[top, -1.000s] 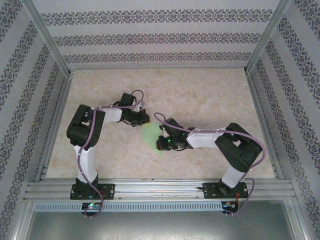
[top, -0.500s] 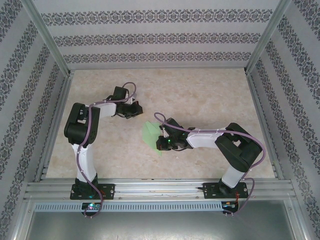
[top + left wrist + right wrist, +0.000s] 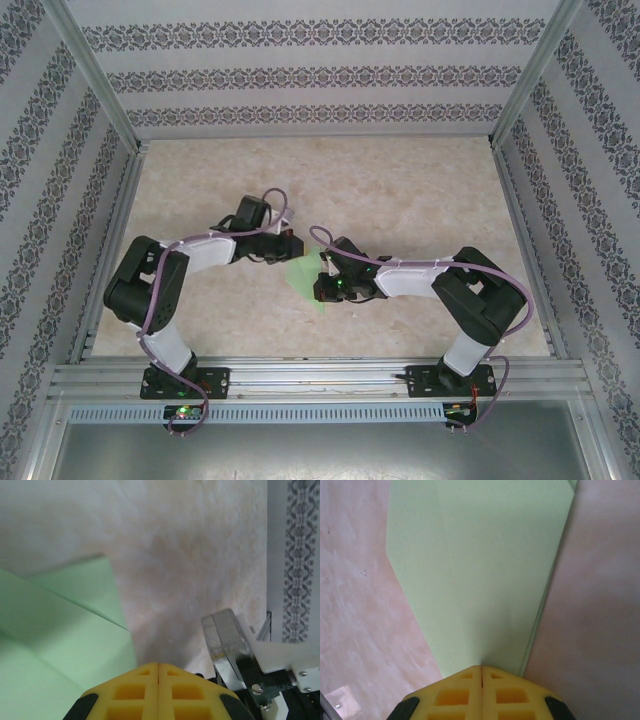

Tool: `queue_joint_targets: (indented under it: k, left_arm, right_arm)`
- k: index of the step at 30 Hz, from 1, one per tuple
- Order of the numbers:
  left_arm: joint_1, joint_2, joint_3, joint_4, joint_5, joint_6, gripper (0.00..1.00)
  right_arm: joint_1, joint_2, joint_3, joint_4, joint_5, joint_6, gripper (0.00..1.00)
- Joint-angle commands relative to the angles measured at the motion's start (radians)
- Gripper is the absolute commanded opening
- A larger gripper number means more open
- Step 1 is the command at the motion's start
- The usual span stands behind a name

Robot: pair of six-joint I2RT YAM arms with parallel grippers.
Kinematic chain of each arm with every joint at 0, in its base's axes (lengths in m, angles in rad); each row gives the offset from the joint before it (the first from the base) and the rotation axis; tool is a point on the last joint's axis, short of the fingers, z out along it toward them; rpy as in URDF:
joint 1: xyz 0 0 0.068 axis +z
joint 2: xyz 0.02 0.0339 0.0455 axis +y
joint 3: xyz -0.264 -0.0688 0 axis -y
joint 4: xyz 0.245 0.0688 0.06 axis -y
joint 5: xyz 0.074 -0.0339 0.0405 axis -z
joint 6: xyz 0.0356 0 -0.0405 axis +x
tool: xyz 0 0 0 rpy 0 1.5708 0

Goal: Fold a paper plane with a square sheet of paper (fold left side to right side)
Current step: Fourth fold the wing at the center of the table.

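From above, both arms (image 3: 400, 277) hide much of the paper plane (image 3: 298, 274). The right wrist view's top edge cuts off its wide end.

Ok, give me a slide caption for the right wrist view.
Shut right claw meets the narrow end of the folded green paper on the beige table.

Light green paper plane (image 3: 480, 580), creased and tapered, flat on the table (image 3: 605, 605).
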Motion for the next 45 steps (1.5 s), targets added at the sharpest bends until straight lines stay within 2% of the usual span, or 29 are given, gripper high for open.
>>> queue_joint_targets:
  k: [1, 9, 23, 25, 30, 35, 41, 45]
  left_arm:
    - [-0.035, 0.057, 0.001, 0.073, 0.023, -0.041, 0.03]
    - [-0.039, 0.11, 0.0, 0.038, -0.054, -0.03, 0.02]
    - [-0.038, 0.204, -0.008, 0.023, -0.111, -0.021, 0.0]
    - [-0.038, 0.204, -0.004, 0.01, -0.116, -0.018, 0.0]
    - [-0.038, 0.202, -0.001, -0.005, -0.125, -0.013, 0.0]
    - [-0.038, 0.199, -0.002, -0.003, -0.125, -0.014, 0.0]
    - [-0.038, 0.196, -0.005, -0.003, -0.126, -0.014, 0.0]
    - [-0.038, 0.196, -0.005, -0.006, -0.126, -0.012, 0.0]
  right_arm:
    - [-0.001, 0.04, -0.033, -0.117, 0.025, 0.014, 0.0]
    - [-0.003, 0.034, -0.028, -0.12, 0.025, 0.013, 0.0]
    - [-0.024, -0.008, 0.062, -0.08, -0.044, 0.012, 0.0]
    - [-0.034, -0.034, 0.063, -0.06, -0.047, 0.016, 0.03]
    - [-0.053, -0.111, 0.015, 0.018, -0.093, 0.037, 0.05]
    - [-0.027, -0.129, -0.03, 0.062, -0.17, 0.079, 0.01]
    - [-0.004, -0.09, -0.105, 0.191, -0.16, 0.173, 0.01]
    - [-0.004, -0.078, -0.117, 0.208, -0.144, 0.176, 0.01]
